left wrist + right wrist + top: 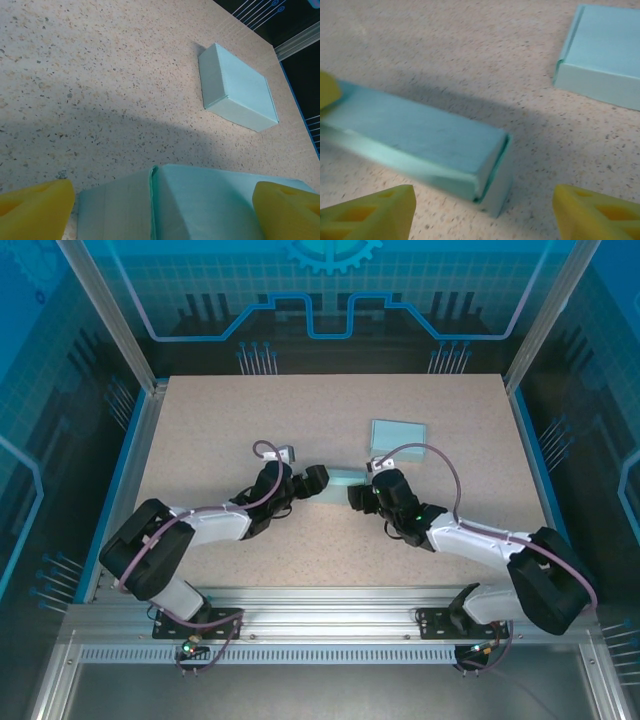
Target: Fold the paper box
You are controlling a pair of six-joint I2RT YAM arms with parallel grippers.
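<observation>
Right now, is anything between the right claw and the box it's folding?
Nothing visible. The end of the paper box lies at the open right gripper; the second box sits off to the side.

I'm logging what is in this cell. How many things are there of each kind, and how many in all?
Pale teal paper boxes: 2 (near box, far box)
Robot arms: 2 (left arm, right arm)
Total: 4
</observation>
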